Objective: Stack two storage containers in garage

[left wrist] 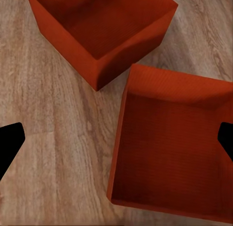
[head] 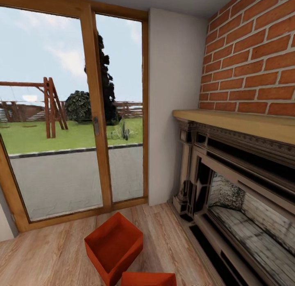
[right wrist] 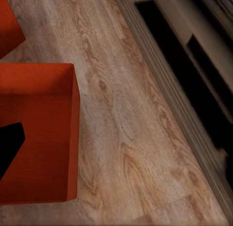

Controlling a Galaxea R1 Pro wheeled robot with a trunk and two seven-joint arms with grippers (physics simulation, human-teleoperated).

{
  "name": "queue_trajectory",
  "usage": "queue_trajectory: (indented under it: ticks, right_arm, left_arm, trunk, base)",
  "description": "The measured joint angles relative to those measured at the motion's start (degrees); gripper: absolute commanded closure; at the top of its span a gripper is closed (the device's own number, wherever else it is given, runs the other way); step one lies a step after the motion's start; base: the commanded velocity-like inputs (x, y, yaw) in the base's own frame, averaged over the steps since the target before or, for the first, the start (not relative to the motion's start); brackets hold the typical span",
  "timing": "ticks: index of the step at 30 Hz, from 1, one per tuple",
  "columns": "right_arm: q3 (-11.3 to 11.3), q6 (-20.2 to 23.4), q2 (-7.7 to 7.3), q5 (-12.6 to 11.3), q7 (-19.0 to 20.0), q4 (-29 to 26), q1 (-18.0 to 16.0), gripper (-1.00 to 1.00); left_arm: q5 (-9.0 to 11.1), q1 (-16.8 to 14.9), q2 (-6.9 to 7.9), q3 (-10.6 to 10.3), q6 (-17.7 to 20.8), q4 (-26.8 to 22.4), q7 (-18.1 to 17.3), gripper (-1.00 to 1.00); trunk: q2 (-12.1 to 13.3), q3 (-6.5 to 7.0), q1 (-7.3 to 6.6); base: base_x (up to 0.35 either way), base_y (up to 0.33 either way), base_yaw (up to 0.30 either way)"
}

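Two rust-red open-top storage containers stand on the light wood-plank floor of the living room. The farther container point(head: 113, 247) point(left wrist: 104, 27) is turned at an angle. The nearer container point(head: 148, 278) point(left wrist: 174, 143) point(right wrist: 36, 134) is cut off by the head view's lower edge. My left gripper point(left wrist: 117, 141) hangs open above the nearer container's left wall, its dark fingertips point(left wrist: 9, 143) wide apart and holding nothing. My right gripper point(right wrist: 116, 148) is open over bare planks beside that container's right wall, with one dark fingertip point(right wrist: 9, 146) over the bin. A corner of the farther container point(right wrist: 7, 22) also shows there.
Wood-framed glass doors point(head: 94, 114) close the room ahead, with a lawn and swing frame outside. An ornate dark fireplace point(head: 237, 187) point(right wrist: 194, 66) with a wooden mantel point(head: 246, 124) runs along the right under a red brick wall point(head: 254, 52). Wood flooring point(head: 49, 253) stretches left of the containers.
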Motion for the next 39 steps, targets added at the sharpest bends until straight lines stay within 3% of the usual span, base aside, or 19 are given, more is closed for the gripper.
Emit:
queue_trajectory:
  ticks: [39]
  right_arm:
    - [-0.1, 0.0, -0.09, 0.0, -0.4, 0.1, 0.0, -1.0]
  left_arm:
    - [-0.2, 0.0, -0.51, -0.2, -0.1, 0.0, -0.1, -1.0]
  trunk:
    - [0.0, -3.62, 0.0]
  base:
    - [0.0, 0.0, 0.043]
